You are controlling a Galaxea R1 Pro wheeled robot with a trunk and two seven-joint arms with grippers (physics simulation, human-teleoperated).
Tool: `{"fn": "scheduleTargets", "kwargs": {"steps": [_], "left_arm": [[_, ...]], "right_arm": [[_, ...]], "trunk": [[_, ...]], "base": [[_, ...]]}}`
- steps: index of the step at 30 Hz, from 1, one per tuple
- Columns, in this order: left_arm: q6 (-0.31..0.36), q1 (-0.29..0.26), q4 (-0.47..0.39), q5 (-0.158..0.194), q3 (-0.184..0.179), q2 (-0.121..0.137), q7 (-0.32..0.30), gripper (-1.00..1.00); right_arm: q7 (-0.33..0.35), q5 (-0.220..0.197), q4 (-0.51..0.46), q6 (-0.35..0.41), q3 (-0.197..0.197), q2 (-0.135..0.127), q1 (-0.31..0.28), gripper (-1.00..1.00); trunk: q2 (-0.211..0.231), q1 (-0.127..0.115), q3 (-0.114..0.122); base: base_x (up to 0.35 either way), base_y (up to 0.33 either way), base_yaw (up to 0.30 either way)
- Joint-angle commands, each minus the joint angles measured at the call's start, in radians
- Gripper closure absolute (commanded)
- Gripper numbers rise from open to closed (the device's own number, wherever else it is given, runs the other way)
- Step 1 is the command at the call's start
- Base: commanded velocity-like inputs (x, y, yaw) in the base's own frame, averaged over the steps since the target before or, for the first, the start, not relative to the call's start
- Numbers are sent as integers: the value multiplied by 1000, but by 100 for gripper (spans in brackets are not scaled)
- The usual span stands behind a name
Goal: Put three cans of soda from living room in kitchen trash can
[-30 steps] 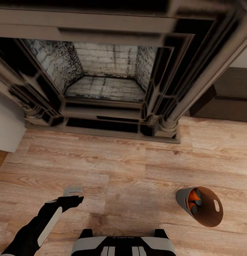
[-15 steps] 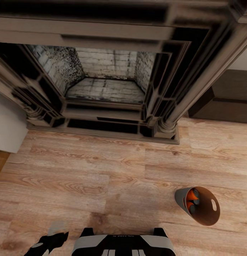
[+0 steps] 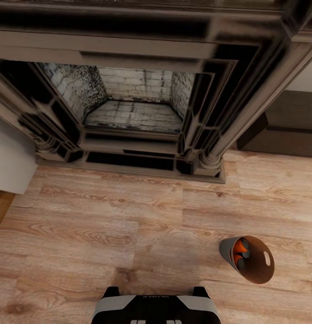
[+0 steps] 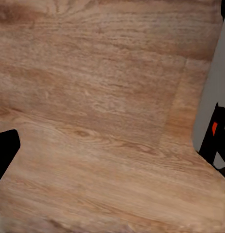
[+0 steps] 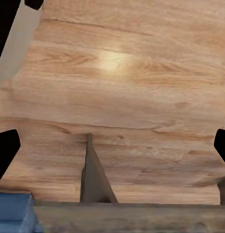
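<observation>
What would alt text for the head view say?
A small grey bin with a brown inside stands on a light wood floor, holding orange soda cans. Behind it rises a dark carved fireplace; the robot's base shows at the bottom edge.

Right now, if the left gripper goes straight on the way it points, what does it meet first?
Most likely the light wood floor: the left wrist view looks straight at bare boards, with nothing in between. How far off the floor lies is unclear.
</observation>
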Motion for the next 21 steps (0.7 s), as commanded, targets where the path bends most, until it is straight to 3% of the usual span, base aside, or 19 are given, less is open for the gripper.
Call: {"fn": "scheduleTargets", "kwargs": {"steps": [1,8,16,21], "left_arm": [[-4,24,9,1,0,-2,1,-100],[-6,55,26,3,5,0,1,-100],[-5,82,51,3,8,4,0,-100],[-5,97,53,4,8,5,-3,-100]], "right_arm": [[-48,-2,43,-11,-1,0,-3,-100],[-98,-4,152,-25,-3,-10,-4,-100],[-104,-4,185,-33,-6,-10,-5,-100],[-105,-72,189,-89,-6,-5,-4,-100]], "trunk": [[7,-4,3],[56,-31,25],[112,-61,50],[147,-81,66]], "base": [[0,0,0],[0,0,0],[0,0,0],[0,0,0]]}}
